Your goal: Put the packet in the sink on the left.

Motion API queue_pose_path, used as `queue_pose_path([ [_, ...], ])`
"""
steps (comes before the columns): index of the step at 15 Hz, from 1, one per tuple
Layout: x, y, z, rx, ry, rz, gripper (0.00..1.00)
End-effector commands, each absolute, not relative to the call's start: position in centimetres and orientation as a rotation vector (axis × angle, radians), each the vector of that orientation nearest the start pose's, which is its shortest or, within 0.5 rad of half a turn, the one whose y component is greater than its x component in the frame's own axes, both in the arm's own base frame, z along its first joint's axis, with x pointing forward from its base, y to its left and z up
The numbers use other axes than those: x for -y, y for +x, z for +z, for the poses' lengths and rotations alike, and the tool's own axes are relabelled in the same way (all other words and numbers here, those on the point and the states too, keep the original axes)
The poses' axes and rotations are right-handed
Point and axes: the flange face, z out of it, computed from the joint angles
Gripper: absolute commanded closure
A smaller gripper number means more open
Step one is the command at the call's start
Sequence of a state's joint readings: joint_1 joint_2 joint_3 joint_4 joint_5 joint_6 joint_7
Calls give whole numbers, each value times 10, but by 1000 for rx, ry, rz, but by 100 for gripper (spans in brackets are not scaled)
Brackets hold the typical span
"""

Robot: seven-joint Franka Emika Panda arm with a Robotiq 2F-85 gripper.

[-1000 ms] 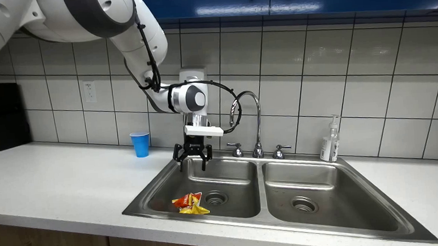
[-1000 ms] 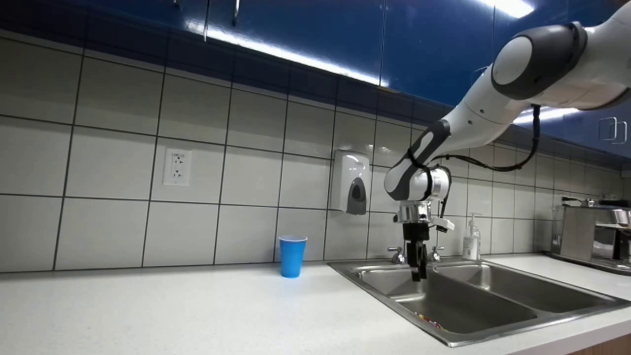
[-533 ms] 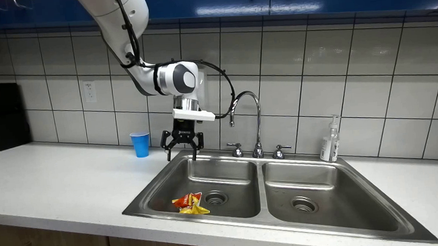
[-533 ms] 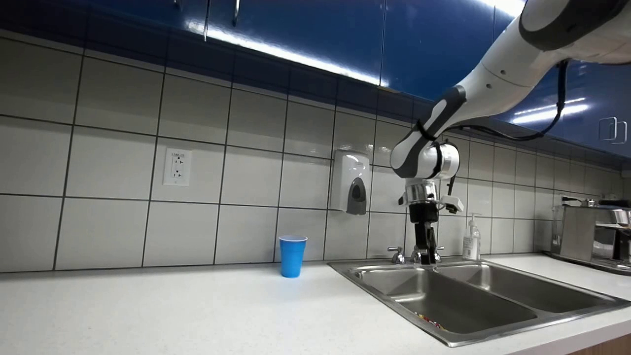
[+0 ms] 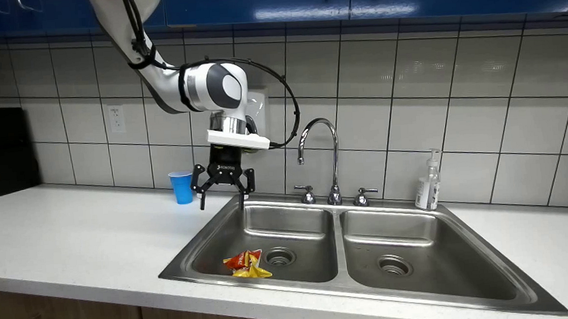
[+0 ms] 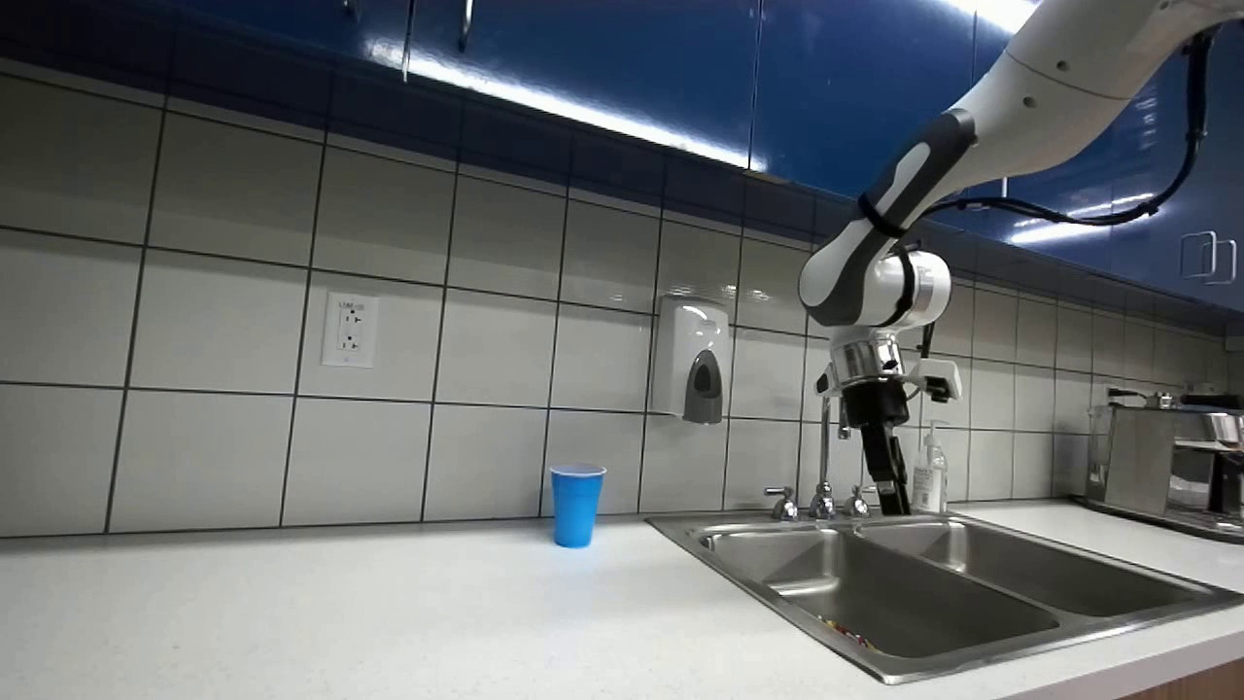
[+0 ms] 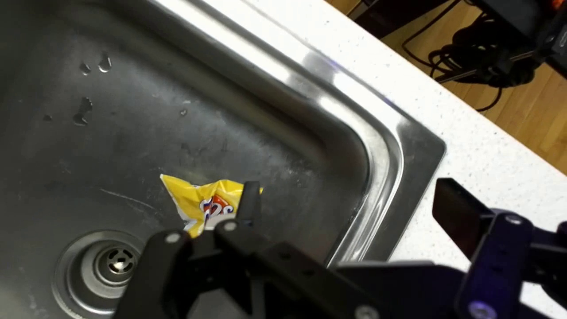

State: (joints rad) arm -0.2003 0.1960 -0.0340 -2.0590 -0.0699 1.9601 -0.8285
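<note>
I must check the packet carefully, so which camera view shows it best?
An exterior view: there the packet lies uncovered, red and yellow showing. The wrist view is closer, but the pincer hides part. In an exterior view, only a sliver shows past the sink rim.

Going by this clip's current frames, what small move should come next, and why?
Probably lift the gripper a little higher and away, without grasping anything. The packet already lies in the left-hand sink basin, as an exterior view shows it, beside the drain, while the gripper hangs apart from it, its spread fingers holding nothing.
</note>
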Motion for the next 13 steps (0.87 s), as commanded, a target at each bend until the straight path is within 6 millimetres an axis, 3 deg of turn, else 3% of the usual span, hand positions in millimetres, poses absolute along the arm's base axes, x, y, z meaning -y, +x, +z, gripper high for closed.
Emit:
queue_pose_path([
  [1, 124, 489, 339, 922, -2891, 461, 0],
  [8, 103, 451, 349, 950, -2833, 503, 0],
  [9, 111, 468, 340, 949, -2842, 480, 0],
  [13, 103, 459, 342, 965, -2827, 498, 0],
])
